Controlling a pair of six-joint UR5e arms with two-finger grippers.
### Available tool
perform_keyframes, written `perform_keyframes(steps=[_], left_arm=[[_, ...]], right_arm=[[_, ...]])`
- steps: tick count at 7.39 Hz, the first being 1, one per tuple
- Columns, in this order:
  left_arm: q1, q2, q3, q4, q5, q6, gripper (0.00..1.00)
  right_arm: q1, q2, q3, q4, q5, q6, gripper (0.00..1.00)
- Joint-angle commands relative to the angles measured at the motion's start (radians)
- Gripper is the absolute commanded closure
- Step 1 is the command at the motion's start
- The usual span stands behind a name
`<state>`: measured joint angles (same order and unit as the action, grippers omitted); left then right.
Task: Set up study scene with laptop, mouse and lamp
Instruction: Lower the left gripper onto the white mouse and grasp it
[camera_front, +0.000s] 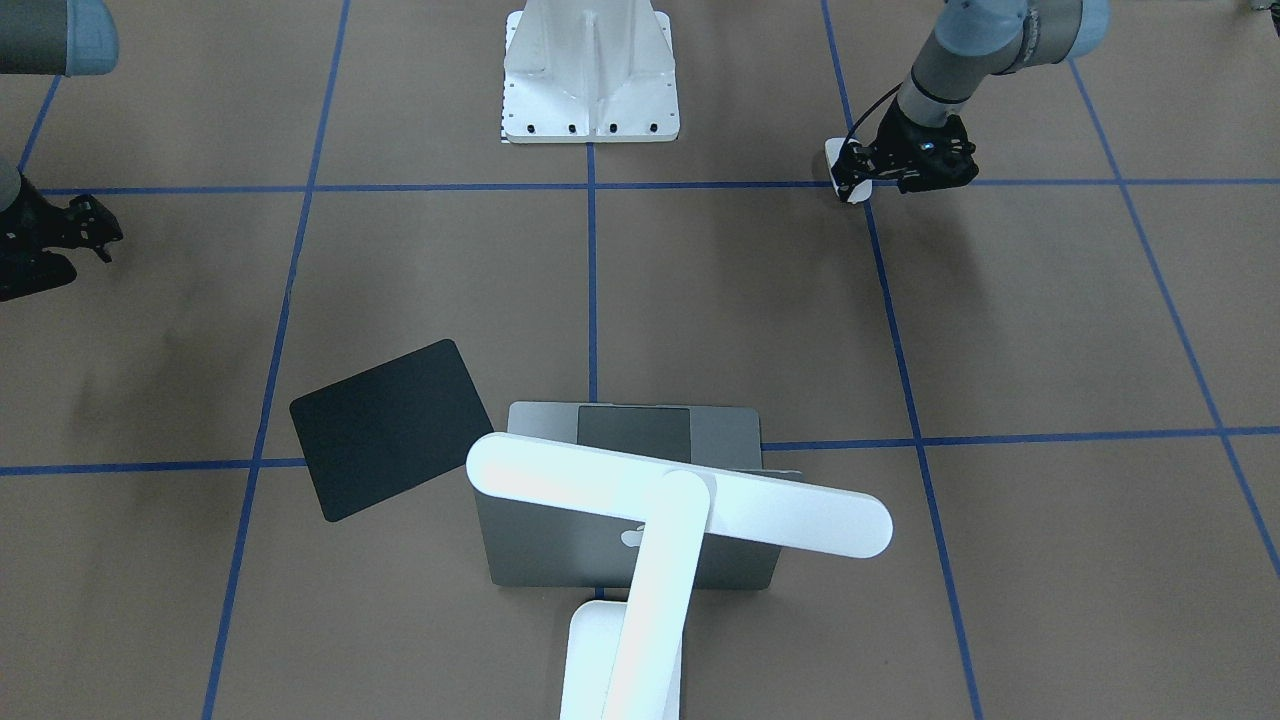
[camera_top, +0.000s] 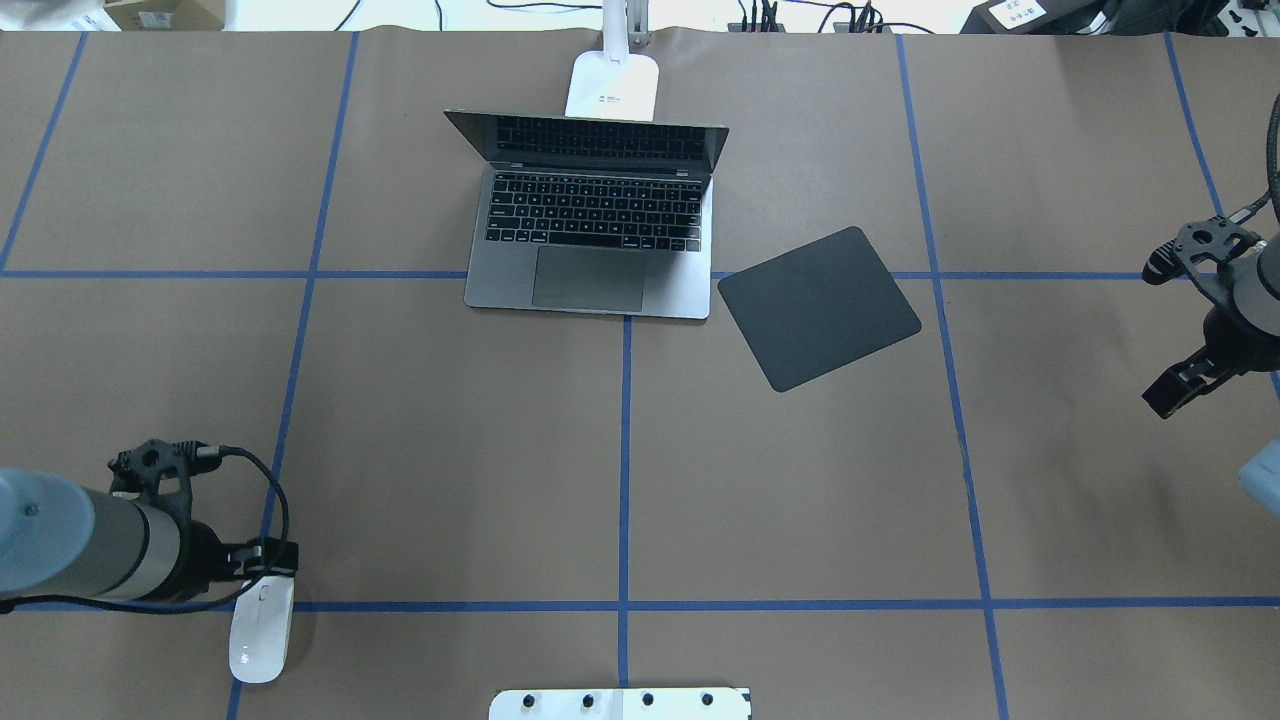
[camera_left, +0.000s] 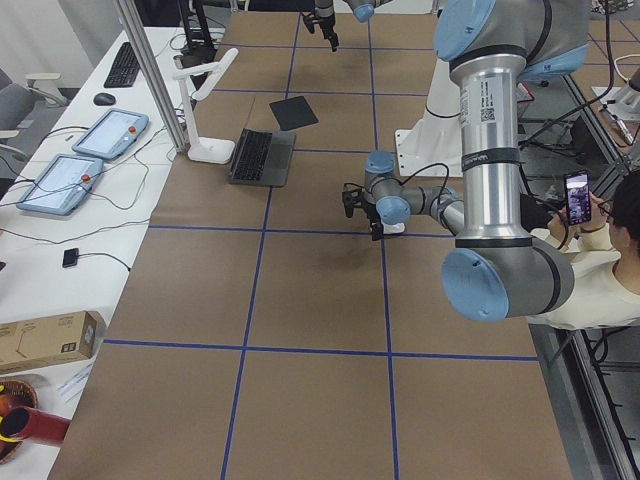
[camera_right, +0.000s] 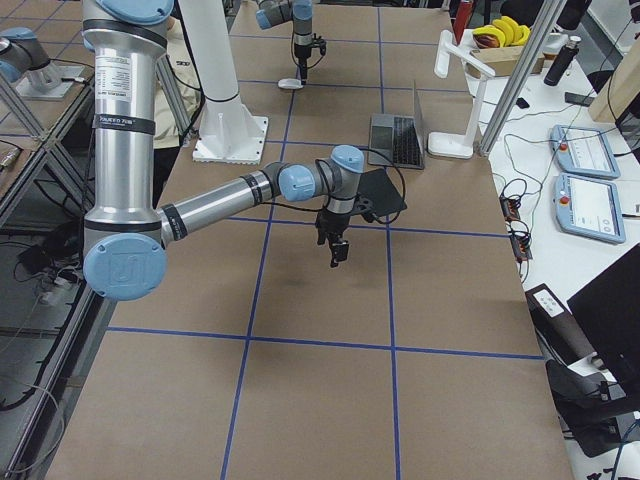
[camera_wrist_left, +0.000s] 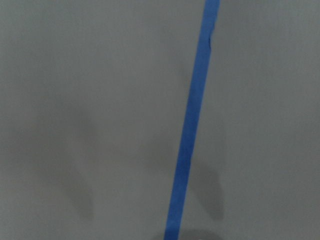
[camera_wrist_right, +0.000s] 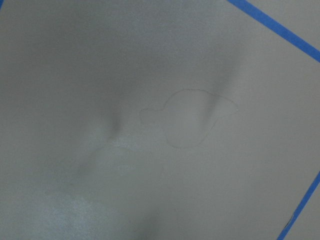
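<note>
**Silver tubes, blue caps, black ends**

Both arms are built alike. The left arm (camera_left: 490, 170) is a round silver-grey tube with pale blue caps (camera_left: 495, 285) at the joints and thin dark rings where sections meet. A white label (camera_left: 487, 100) with dark print runs down its tube. The right arm (camera_right: 120, 140) bears the same label, and a round logo sits on one of its blue caps. Each wrist ends in a matt black, angular unit: the left gripper (camera_top: 262, 572) and the right gripper (camera_right: 337, 252). A black cable (camera_top: 284, 500) loops beside the left wrist. The white ribbed pedestal (camera_front: 590, 75) has dark bolts along its foot.
</note>
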<state>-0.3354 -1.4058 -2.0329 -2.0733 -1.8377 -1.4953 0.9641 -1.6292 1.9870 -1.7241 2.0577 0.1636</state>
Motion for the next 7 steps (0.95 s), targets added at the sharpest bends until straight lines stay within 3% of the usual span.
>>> perform_keyframes(steps=[1,3,4,7], left_arm=[[0.077,0.004,-0.015,-0.001,0.053,-0.037,0.02],[0.145,0.01,-0.017,0.001,0.104,-0.036,0.03],[0.16,0.017,-0.018,-0.001,0.115,-0.036,0.12],[0.153,0.021,-0.059,0.005,0.106,-0.031,0.57]], right_arm=[[0.001,0.0,-0.001,0.001,0.001,0.001,0.0],[0.001,0.002,-0.002,0.001,-0.001,0.001,0.0],[-0.001,0.002,-0.004,0.0,-0.001,0.001,0.0],[-0.001,0.005,-0.01,0.0,-0.002,0.001,0.0]])
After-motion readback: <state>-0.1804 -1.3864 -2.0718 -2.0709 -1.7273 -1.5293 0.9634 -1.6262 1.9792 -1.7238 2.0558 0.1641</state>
